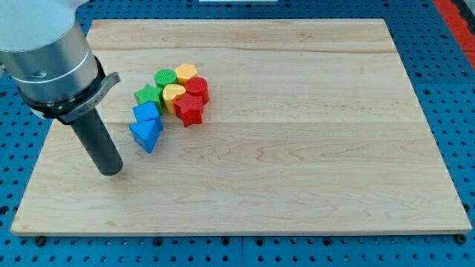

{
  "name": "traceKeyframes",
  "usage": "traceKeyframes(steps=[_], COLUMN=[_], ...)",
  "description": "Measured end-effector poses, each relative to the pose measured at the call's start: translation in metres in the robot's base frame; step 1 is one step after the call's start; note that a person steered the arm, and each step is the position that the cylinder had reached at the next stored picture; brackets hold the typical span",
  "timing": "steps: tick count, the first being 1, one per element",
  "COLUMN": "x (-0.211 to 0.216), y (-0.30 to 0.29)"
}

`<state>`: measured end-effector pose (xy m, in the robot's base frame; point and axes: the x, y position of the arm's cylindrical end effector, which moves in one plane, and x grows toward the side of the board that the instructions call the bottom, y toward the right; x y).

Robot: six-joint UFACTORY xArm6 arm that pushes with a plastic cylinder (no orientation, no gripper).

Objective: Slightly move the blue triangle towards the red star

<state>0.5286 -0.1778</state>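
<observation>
My tip [110, 171], a plain dark rod with no pincer, sits just left of the blue triangle block [146, 135]. That spot lets it push the block right, toward the red star block [189, 110]

The arm's grey housing [48, 55] runs off the view's top-left. The red cylinder [199, 87] sits half hidden behind the red star [190, 110].

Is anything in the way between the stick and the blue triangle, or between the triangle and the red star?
Nothing visible. Bare board separates my tip from the blue triangle, and open wood lies between the triangle and the red star.
</observation>
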Motion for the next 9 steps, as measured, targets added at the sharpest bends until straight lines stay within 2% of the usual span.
traceKeyframes(steps=[1,3,5,9], x=[-0.005,-0.022,-0.021,-0.052], y=[0.038,0.039,-0.023,0.016])
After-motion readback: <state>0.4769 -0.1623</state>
